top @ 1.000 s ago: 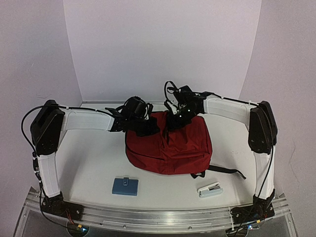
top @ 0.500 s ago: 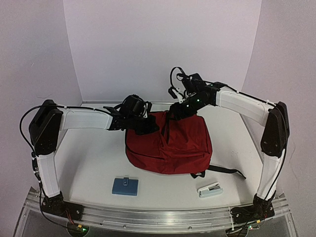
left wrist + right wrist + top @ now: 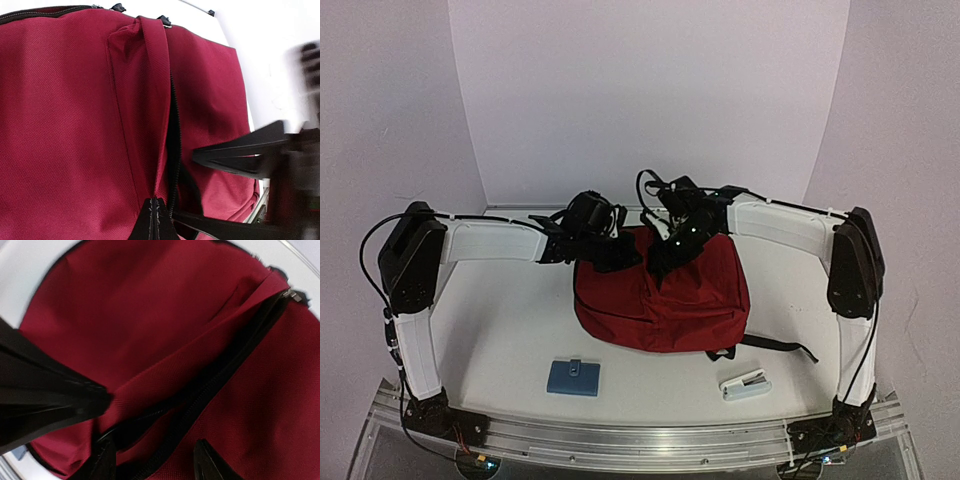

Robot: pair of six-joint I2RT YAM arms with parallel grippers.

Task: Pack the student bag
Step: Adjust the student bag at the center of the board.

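The student bag (image 3: 665, 300) is a dark red backpack lying flat mid-table, its black zipper (image 3: 174, 145) partly parted along the top. My left gripper (image 3: 623, 257) is shut on the red fabric edge beside the zipper, pinching it between closed fingertips (image 3: 155, 212). My right gripper (image 3: 665, 262) hovers open just to the right of it, over the same seam. In the right wrist view its fingers (image 3: 207, 462) straddle the dark zipper opening (image 3: 235, 355), holding nothing. The bag's inside is too dark to make out.
A small blue case (image 3: 573, 377) lies near the front left of the table. A white stapler (image 3: 745, 385) sits front right, next to the bag's black strap (image 3: 775, 345). The two grippers are close together above the bag's top edge.
The right gripper opened, lifted away from the bag, then came back down onto the zipper seam nearer the left gripper. The left gripper kept its pinch and stayed put.
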